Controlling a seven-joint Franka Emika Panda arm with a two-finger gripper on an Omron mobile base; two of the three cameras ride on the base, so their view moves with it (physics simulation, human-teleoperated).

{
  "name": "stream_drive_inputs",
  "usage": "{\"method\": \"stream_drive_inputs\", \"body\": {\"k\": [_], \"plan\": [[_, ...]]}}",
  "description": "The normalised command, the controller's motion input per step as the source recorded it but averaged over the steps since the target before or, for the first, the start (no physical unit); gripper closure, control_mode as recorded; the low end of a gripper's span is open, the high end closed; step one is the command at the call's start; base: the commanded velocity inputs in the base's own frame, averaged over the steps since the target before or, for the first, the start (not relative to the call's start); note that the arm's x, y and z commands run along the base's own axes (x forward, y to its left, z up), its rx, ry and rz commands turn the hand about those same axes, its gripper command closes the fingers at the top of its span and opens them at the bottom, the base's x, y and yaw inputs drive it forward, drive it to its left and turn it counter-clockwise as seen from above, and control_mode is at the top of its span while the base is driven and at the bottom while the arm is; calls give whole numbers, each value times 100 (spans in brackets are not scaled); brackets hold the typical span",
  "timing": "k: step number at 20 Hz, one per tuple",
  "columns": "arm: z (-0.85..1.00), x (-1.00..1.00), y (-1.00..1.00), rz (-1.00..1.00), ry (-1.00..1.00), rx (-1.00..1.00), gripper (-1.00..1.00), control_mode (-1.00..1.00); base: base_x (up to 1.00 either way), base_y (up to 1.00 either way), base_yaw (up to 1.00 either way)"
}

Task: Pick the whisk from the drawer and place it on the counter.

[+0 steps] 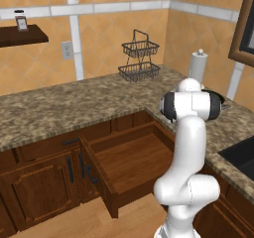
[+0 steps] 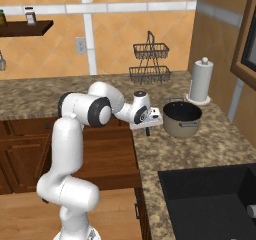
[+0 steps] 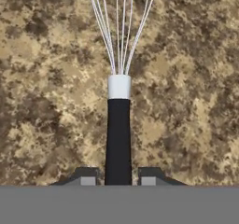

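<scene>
Item: gripper, low over the granite, jaws bracketing the black handle of the whisk with a thin sliver showing on each side; clamped or just let go, cannot tell. Whisk pointing straight away from the hand, wire head forward, against the counter; resting on it or held just above, cannot tell. Handling note, as a judgement: set-down step. Confirm the handle lies flat on the stone, part the jaws fully, then lift straight up and clear, so that neither fingertip drags or rolls the whisk; keep off the pot just beside the hand. Drawer pulled out below the counter edge. Further back: paper towel roll, two-tier wire basket. Markings: none legible; small containers on the wall shelf too small to read.
</scene>
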Motion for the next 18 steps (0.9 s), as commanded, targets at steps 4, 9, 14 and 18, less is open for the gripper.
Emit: {"method": "stream_drive_inputs", "body": {"k": [4, 9, 14, 18], "plan": [[6, -2, 14, 0, -2, -2, -100, -100, 0, 0, 0], [53, 0, 0, -1, -11, -4, -100, -100, 0, 0, 0], [100, -9, 32, 0, -25, 0, -100, -100, 0, 0, 0], [100, -22, 55, 0, -15, 0, -100, -100, 0, 0, 0]]}}
